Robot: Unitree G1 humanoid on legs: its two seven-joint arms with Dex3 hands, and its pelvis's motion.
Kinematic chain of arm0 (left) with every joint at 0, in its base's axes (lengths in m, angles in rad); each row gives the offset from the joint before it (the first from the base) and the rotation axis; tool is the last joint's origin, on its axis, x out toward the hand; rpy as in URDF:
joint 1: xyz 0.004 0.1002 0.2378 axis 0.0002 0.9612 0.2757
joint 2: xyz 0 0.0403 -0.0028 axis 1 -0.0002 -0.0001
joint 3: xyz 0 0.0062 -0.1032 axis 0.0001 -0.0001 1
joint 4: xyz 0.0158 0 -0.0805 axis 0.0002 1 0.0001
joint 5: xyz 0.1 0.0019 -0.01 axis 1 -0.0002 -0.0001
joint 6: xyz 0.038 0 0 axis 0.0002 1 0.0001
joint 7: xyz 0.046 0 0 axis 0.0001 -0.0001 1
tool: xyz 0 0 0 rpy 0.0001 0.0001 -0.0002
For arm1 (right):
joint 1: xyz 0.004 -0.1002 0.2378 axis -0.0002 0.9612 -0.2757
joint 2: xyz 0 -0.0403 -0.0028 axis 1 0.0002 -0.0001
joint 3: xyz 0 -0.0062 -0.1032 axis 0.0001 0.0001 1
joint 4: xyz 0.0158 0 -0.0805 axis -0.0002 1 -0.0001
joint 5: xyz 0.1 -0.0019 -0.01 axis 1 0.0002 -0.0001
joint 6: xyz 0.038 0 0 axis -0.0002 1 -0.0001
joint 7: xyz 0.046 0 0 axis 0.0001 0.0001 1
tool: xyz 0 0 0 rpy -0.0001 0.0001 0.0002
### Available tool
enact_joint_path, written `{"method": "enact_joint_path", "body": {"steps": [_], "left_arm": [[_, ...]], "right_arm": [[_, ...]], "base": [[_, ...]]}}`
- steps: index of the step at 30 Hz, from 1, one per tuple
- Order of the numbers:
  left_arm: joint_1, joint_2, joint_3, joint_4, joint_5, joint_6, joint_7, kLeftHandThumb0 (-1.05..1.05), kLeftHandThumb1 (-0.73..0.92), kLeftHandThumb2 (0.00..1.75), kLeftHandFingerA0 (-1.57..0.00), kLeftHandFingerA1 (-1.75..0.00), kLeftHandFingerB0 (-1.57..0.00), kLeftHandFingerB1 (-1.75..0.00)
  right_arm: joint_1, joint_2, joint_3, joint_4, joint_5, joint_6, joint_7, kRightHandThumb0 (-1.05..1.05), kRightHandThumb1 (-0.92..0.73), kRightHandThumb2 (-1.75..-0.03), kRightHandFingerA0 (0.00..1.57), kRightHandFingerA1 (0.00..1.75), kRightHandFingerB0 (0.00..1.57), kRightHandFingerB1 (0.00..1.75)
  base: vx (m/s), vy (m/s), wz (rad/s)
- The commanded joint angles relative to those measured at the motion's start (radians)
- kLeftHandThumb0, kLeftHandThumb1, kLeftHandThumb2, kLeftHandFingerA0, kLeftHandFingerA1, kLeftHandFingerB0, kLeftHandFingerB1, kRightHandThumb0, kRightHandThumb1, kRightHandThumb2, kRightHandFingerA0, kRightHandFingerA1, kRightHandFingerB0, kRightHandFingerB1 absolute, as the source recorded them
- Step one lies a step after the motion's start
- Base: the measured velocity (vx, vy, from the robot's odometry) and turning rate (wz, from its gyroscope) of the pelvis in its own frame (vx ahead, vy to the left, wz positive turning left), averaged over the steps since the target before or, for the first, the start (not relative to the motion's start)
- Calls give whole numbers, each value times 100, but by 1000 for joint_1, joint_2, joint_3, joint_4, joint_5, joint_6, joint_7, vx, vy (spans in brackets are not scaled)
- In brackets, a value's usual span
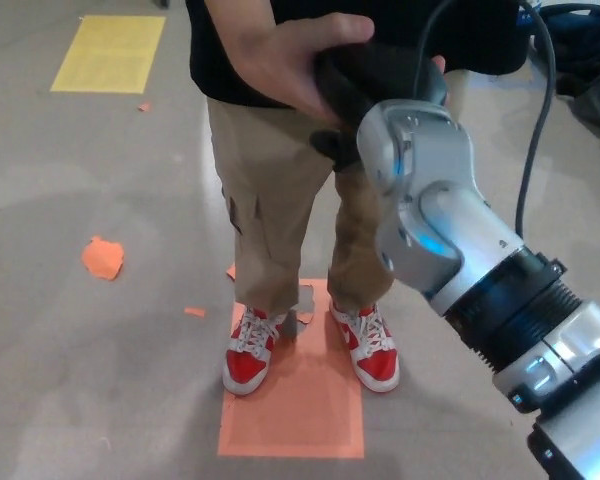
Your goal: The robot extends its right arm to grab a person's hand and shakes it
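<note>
- Head view: the right hand [375, 85] sits at twelve o'clock, clasped with the person's hand [290, 65], which wraps over it from eleven o'clock.
- For a good shake, I'd keep the grip gentle and move the arm in small, even up-and-down strokes.
- Its black fingers appear curled around the person's palm, though the exact closure is partly hidden.
- The left hand is out of sight.
</note>
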Motion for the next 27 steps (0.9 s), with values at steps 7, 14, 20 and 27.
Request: {"method": "enact_joint_path", "body": {"steps": [7, 14, 20, 27], "left_arm": [[38, 8, 8, -9, -6, -25, -10, -43, 81, 65, -31, -33, -26, -32], [43, 1, 17, -10, -14, -27, -3, -41, 78, 64, -32, -34, -25, -32], [38, 14, -10, -5, 19, -51, 20, -49, 77, 63, -32, -34, -27, -33], [49, 8, 11, -26, -3, -29, 23, -46, 78, 64, -33, -34, -24, -32]], "right_arm": [[266, -7, -198, 52, 262, -432, -224, -15, -64, -59, 103, 74, 73, 53], [405, 18, -285, -525, 332, -429, -184, -18, -85, -66, 119, 83, 79, 58], [379, 32, -336, -824, 349, -355, -139, -12, -83, -65, 113, 82, 79, 69], [456, 43, -357, -698, 386, -280, -120, -9, -80, -65, 125, 78, 82, 75]], "base": [[0, 0, 0], [0, 0, 0], [0, 0, 0], [0, 0, 0]]}}
